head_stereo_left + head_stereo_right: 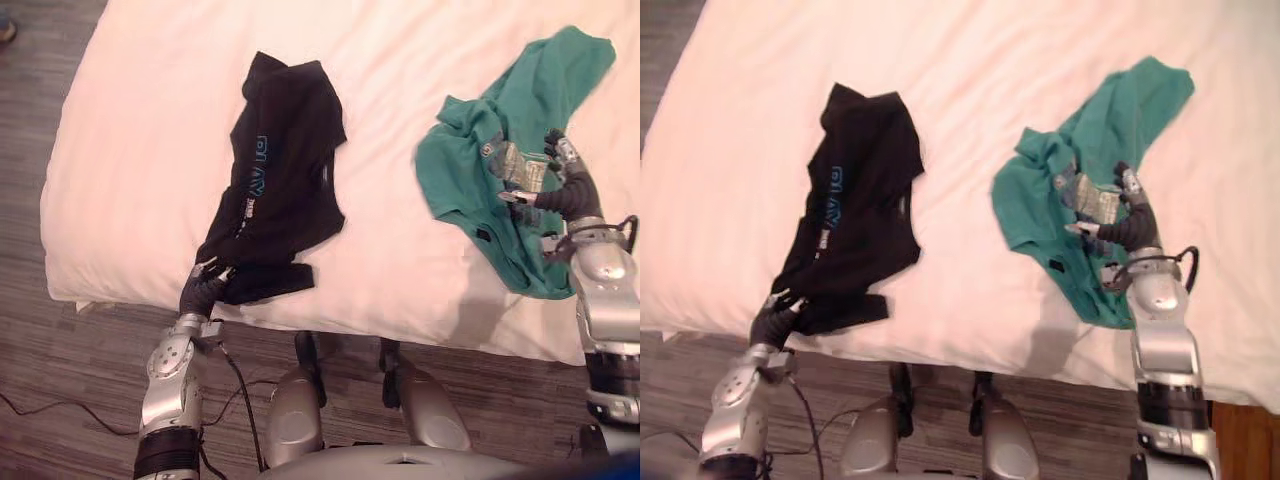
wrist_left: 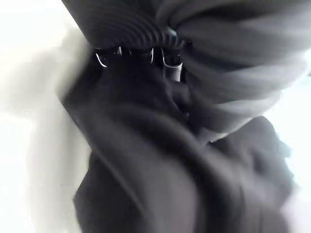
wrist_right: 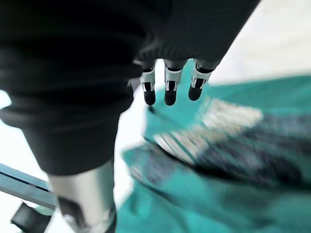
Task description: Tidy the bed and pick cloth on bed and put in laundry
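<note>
A black shirt (image 1: 285, 160) with pale lettering lies crumpled on the left half of the white bed (image 1: 140, 130), its lower end reaching the near edge. My left hand (image 1: 203, 285) sits at that lower end, against the black cloth (image 2: 170, 184). A teal shirt (image 1: 470, 170) with a printed patch lies rumpled on the right half. My right hand (image 1: 560, 185) hovers above its middle, open, with relaxed fingers (image 3: 169, 90) pointing at the teal cloth (image 3: 243, 194) and holding nothing.
The bed's near edge (image 1: 380, 325) runs across in front of me, with grey wood floor (image 1: 60, 370) below it and along the bed's left side. Bare white duvet (image 1: 390, 230) separates the two shirts.
</note>
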`<state>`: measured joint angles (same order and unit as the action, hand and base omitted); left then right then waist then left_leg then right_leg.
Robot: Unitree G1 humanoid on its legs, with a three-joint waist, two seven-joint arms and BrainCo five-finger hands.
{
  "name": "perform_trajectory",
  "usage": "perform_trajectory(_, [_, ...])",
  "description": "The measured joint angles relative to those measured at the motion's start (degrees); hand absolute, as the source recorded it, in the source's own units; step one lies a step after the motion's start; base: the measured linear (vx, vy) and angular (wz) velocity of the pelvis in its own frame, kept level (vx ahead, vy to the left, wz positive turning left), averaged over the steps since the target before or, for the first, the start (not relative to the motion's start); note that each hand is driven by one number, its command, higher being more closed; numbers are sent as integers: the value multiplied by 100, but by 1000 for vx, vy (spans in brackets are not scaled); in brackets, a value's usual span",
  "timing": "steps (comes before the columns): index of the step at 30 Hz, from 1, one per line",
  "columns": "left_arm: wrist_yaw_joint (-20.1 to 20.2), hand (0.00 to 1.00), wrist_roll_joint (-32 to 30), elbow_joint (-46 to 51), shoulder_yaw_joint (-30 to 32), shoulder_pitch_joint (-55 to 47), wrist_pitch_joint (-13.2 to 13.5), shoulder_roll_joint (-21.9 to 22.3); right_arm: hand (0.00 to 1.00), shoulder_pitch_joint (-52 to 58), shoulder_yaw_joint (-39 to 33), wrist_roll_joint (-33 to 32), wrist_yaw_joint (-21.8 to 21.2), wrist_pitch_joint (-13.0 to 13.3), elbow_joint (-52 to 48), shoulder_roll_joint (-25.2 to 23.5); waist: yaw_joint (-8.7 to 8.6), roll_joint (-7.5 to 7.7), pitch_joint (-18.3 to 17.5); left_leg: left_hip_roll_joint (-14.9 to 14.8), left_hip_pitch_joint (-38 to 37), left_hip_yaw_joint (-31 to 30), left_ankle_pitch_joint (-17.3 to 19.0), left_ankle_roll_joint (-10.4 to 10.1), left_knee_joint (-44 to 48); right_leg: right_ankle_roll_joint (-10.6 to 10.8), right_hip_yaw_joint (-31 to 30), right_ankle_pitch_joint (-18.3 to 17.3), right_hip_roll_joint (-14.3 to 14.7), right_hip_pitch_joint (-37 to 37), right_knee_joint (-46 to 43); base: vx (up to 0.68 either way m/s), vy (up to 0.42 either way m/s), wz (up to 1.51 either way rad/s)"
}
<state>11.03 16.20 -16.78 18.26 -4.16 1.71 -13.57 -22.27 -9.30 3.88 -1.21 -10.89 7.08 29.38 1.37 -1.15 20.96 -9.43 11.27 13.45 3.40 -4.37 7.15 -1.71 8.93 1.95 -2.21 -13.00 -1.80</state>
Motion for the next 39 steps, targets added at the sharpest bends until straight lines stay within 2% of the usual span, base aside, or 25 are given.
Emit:
perform_trajectory(4, [-36,100,-439,-1647,297,19,-84,-432,0,-845,132,-15,-5,-9,1094,152,50,117,245,84,229,-5,2,47,1,125,-25,133,-91,-183,132,-112,61,-2])
perform_trajectory(6, [-57,100,-514,-2432,304,83,-162,-510,0,-1351,315,80,-82,13,1835,533,138,150,299,154,571,-25,-61,125,-1,154,-26,239,-135,-511,142,-120,41,8])
perform_trajectory(7, [-45,100,-507,-2642,264,108,-146,-505,100,-1679,380,319,-73,32,2165,643,154,137,372,195,720,-44,-117,157,-6,189,-19,297,-192,-641,145,-112,52,15])
perform_trajectory(9, [-23,100,-490,-2804,205,158,-85,-504,100,-2033,408,786,-76,31,2522,735,184,115,435,259,869,-97,-192,192,-5,215,-16,377,-229,-764,166,-70,42,11])
perform_trajectory(11, [-16,100,-434,-2877,190,334,209,-503,100,-2298,409,1682,-180,-14,2775,888,184,103,437,326,1171,-147,-268,247,-3,242,57,471,-337,-1007,182,-76,62,19])
perform_trajectory(12, [-21,100,-433,-2877,182,388,308,-499,100,-2330,401,1921,-242,-17,2770,959,185,103,437,336,1240,-148,-283,251,-5,237,115,477,-362,-1067,180,-97,58,24])
perform_trajectory(13, [-45,100,-436,-2885,141,485,471,-490,100,-2368,341,2464,-389,-18,2764,1045,197,100,439,348,1377,-169,-324,238,-6,232,157,491,-391,-1176,176,-83,34,18])
perform_trajectory(15, [-215,100,-436,-2871,-14,589,686,-421,100,-2388,317,3142,-467,-50,2765,1048,233,109,435,352,1459,-241,-401,199,-67,223,291,493,-400,-1249,146,-61,8,19])
perform_trajectory(18, [-473,100,-446,-2820,-159,615,870,-73,100,-2388,337,3751,-592,-231,2764,995,278,151,412,319,1409,-295,-516,124,-209,145,424,438,-375,-1248,73,-20,-27,19])
perform_trajectory(21, [-758,100,-450,-2724,-309,629,853,331,100,-2284,404,4002,-611,-194,2761,869,304,251,350,252,1295,-203,-575,74,-316,109,429,420,-321,-1204,82,15,-45,-5])
perform_trajectory(23, [-1014,100,-451,-2517,-454,664,816,661,100,-1877,405,3506,-505,4,2755,866,428,293,326,206,1001,-156,-584,21,-433,68,431,408,-267,-944,157,75,-42,-8])
perform_trajectory(24, [-1175,100,-475,-2377,-556,649,758,875,100,-1358,406,2695,-368,291,2745,845,461,322,307,168,637,-113,-605,-31,-579,3,475,352,-225,-630,189,116,-38,-1])
perform_trajectory(25, [-1246,100,-508,-2324,-588,610,758,927,100,-1131,406,2328,-304,431,2740,786,458,344,282,151,505,-93,-603,-37,-623,-16,500,311,-209,-519,183,148,-41,3])
perform_trajectory(27, [-1433,100,-691,-2163,-749,467,740,952,100,-191,406,797,-61,1069,2664,346,293,485,176,44,226,181,-505,-132,-476,-39,625,121,-203,-157,98,130,-22,18])
perform_trajectory(28, [-1483,100,-710,-2127,-794,443,738,953,100,55,406,396,-55,1238,2612,231,238,496,169,7,206,271,-443,-120,-351,-34,682,61,-214,-75,38,117,-3,30])
perform_trajectory(29, [-1561,100,-790,-2106,-905,399,725,955,100,559,406,-248,-56,1518,2511,-11,173,504,121,-65,180,474,-316,-57,-47,-13,758,-112,-246,45,-146,76,10,28])
perform_trajectory(30, [-1605,100,-812,-2107,-943,367,723,956,100,769,408,-574,-56,1651,2500,-163,125,517,82,-72,186,517,-291,-47,116,11,799,-223,-286,87,-276,96,26,46])
perform_trajectory(31, [-1656,100,-839,-2111,-1047,283,729,973,100,1223,413,-1255,-59,1940,2532,-476,37,554,-27,-44,183,524,-283,-52,400,62,912,-463,-408,197,-530,95,28,65])
perform_trajectory(32, [-1723,100,-841,-2108,-1196,119,773,998,100,1639,432,-1632,-74,2147,2559,-731,-47,547,-226,-22,181,526,-283,-54,550,71,1040,-637,-490,295,-695,134,13,68])
perform_trajectory(35, [-1854,100,-831,-2182,-1527,-330,939,1029,100,2304,570,-2059,-94,2637,2733,-1241,-115,405,-729,41,-56,527,-392,-80,268,42,1296,-796,-565,539,-711,105,-28,45])
perform_trajectory(36, [-1851,100,-837,-2209,-1554,-405,987,1028,100,2350,570,-2065,-89,2710,2785,-1327,-153,371,-776,42,-154,588,-363,-79,193,31,1364,-803,-582,618,-692,91,-4,38])
perform_trajectory(37, [-1845,100,-847,-2307,-1599,-514,1058,1124,100,2449,570,-2063,-80,2818,2833,-1367,-219,264,-845,-102,-320,1041,-120,-81,399,9,1467,-820,-594,815,-696,83,37,34])
perform_trajectory(38, [-1838,100,-858,-2354,-1668,-608,1113,1233,100,2536,573,-2055,-74,2862,2912,-1371,-258,191,-895,-209,-609,1395,-26,-119,426,26,1559,-820,-614,1039,-640,98,47,34])
perform_trajectory(39, [-1828,100,-873,-2365,-1719,-650,1160,1285,100,2574,573,-2054,-60,2890,2958,-1364,-284,164,-917,-235,-770,1480,-62,-111,295,69,1588,-816,-614,1142,-605,70,60,30])
